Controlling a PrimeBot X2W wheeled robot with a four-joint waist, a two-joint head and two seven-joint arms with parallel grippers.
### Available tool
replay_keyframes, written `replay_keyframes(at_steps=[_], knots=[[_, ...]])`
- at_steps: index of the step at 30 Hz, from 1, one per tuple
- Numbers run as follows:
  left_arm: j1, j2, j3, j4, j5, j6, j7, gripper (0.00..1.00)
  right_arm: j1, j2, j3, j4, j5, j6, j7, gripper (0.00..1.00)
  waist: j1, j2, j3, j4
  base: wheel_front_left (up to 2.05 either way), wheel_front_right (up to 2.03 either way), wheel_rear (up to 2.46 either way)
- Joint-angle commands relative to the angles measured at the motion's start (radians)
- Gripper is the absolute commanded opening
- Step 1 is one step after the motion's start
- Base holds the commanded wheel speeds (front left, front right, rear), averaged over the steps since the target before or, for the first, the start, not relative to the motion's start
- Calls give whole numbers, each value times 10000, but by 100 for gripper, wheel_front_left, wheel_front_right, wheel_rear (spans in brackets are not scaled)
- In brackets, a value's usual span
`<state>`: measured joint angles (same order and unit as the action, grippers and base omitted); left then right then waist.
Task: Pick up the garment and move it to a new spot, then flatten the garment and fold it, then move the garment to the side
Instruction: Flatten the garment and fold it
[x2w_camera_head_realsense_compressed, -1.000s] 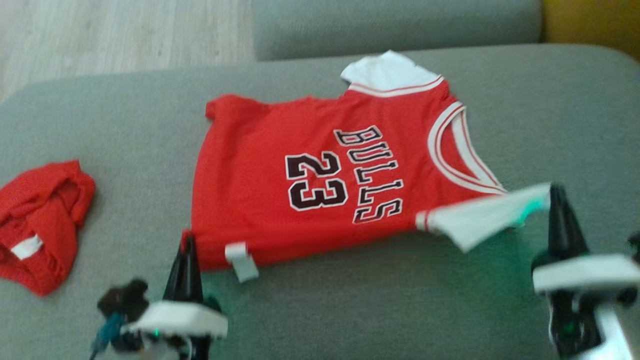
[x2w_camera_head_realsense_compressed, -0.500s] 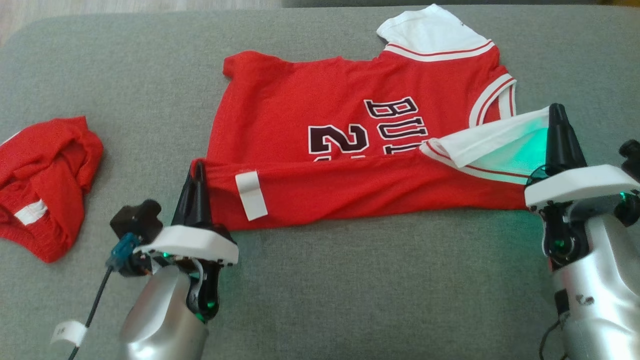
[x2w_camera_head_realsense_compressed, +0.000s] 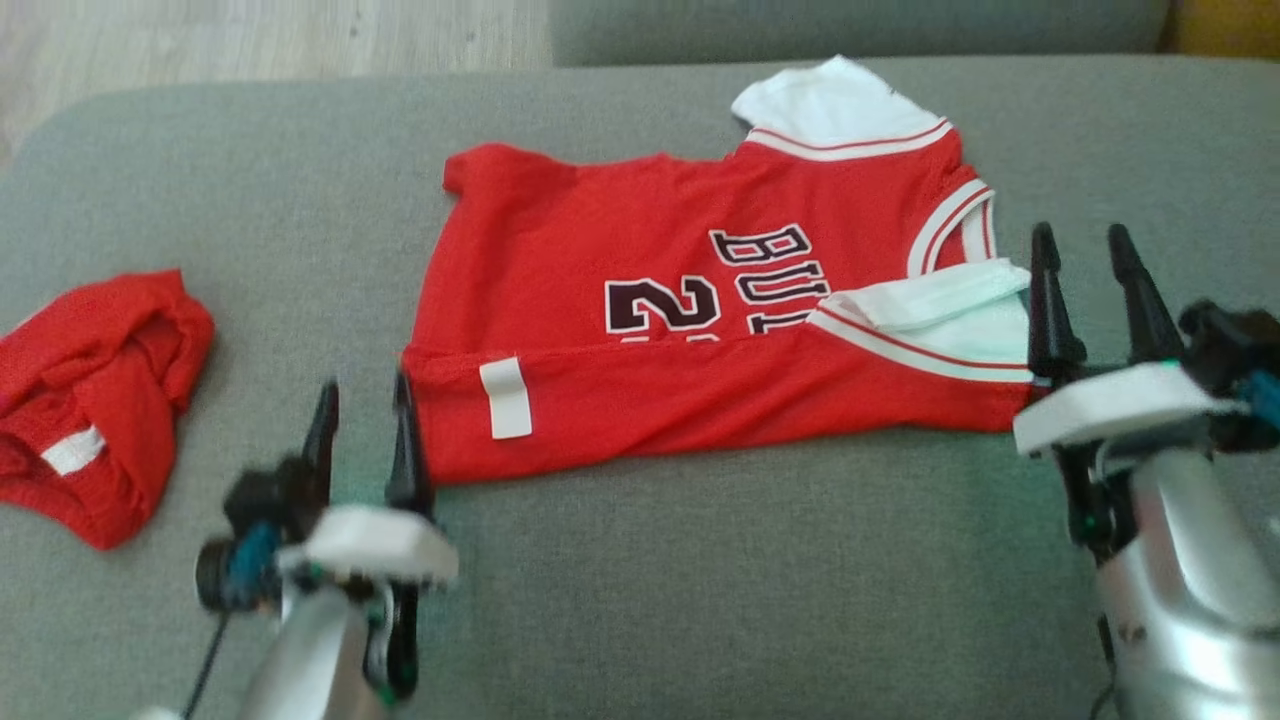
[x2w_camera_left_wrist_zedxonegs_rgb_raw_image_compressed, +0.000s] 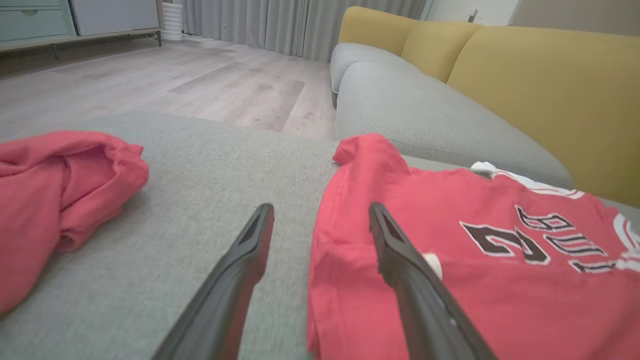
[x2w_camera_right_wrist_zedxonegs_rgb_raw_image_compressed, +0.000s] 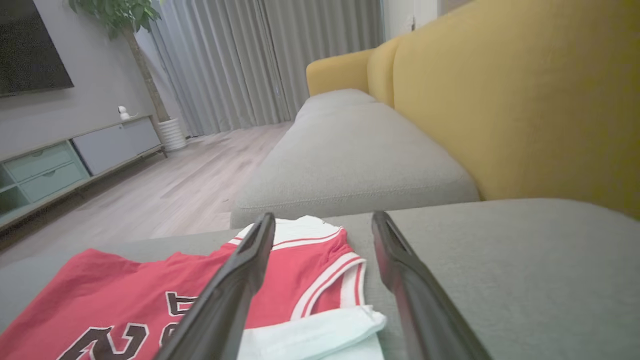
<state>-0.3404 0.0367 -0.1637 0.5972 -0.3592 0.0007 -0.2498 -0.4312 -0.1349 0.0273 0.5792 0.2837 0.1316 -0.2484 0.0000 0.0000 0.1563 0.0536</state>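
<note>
Watching from my station, the left gripper (x2w_camera_head_realsense_compressed: 364, 385) and right gripper (x2w_camera_head_realsense_compressed: 1080, 232) look like a matched pair. Each has two long, matte black fingers (x2w_camera_left_wrist_zedxonegs_rgb_raw_image_compressed: 400, 260) that taper to narrow tips, with a flatter inner face when seen up close. Each pair rises from a flat white cap (x2w_camera_head_realsense_compressed: 1110, 405) with rounded corners. Below the cap is a smooth, bulbous silver forearm (x2w_camera_head_realsense_compressed: 1190, 580); I can see small dark specks on the right one. A green light (x2w_camera_head_realsense_compressed: 1085, 522) glows at the dark wrist joint. A black block with a blue connector (x2w_camera_head_realsense_compressed: 245, 558) is mounted beside each wrist, and a thin black cable (x2w_camera_head_realsense_compressed: 205, 660) runs from the left one.
</note>
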Motion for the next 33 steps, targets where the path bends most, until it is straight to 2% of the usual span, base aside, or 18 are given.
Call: replay_keyframes(at_steps=[1,8,17,27,33], knots=[[416,140,426,-445,281,65,-120,100,375,100,22,-631,-400,-9,-127,100,0,0,-288,-77,0,0,0],[2381,137,732,-1570,1034,143,-120,100,2423,602,-446,-1541,-1554,-9,-131,100,0,0,-1050,-30,0,0,0],[4049,136,742,-2528,1436,129,-120,100,3994,830,-549,-1871,-1754,-9,-132,100,0,0,-1697,15,0,0,0],[3978,136,535,-2609,1248,74,-120,100,3951,844,-406,-1857,-1494,-9,-133,100,0,0,-1538,-55,0,0,0],[3113,136,246,-2514,1144,-40,-120,100,2996,845,-550,-1176,-1364,-9,-133,100,0,0,-627,-76,0,0,0]])
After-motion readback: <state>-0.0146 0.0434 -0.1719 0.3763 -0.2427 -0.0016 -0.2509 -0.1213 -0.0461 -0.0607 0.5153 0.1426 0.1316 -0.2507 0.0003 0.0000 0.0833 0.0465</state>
